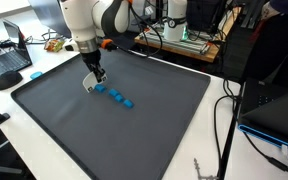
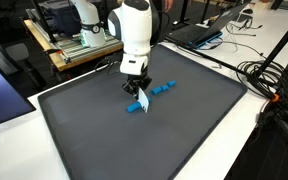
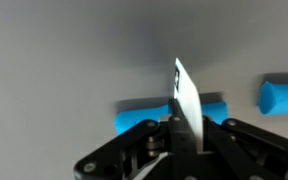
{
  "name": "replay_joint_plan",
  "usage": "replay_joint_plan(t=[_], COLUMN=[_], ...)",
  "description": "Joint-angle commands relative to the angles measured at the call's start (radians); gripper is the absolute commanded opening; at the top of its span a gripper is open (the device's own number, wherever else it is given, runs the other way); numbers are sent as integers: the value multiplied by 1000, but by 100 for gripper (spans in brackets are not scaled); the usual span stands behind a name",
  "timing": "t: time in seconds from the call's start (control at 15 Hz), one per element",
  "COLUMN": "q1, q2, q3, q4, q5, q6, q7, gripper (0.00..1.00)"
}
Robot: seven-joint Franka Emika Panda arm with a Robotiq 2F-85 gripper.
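My gripper (image 1: 92, 80) (image 2: 136, 90) hangs low over a dark grey mat (image 1: 154, 120) (image 2: 184, 130). It is shut on a thin white card (image 3: 187, 100) that stands on edge between the fingers; the card also shows in both exterior views (image 1: 87, 88) (image 2: 142, 99). A row of several small blue blocks (image 1: 116, 96) (image 2: 162, 88) lies on the mat. The card's lower edge is at the end block (image 3: 142, 116) (image 2: 134, 107) of the row. Another blue block (image 3: 282, 95) lies to the right in the wrist view. Whether the card touches the block cannot be told.
The mat lies on a white table (image 1: 234, 150). Laptops (image 1: 6, 62) (image 2: 199, 35), cables (image 2: 269, 80) and electronics (image 1: 184, 35) ring the mat's edges. A black monitor (image 1: 279, 105) stands beside the mat.
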Motion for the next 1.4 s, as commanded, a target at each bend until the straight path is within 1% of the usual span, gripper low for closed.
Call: replay_joint_plan(t=[0.0, 0.2, 0.47, 0.67, 0.8, 1.0, 1.33], q1=[-30, -55, -103, -128, -137, -134, -86], q2=[45, 49, 60, 55, 52, 35, 24], q3=[21, 43, 83, 106, 121, 146, 135], q4=[5, -19, -73, -118, -134, -150, -152], q5=[8, 41, 89, 101, 100, 89, 43], q6=[1, 41, 145, 229, 251, 251, 231], q7=[-11, -26, -56, -79, -88, -112, -134], gripper=[1, 1, 1, 1, 1, 1, 1])
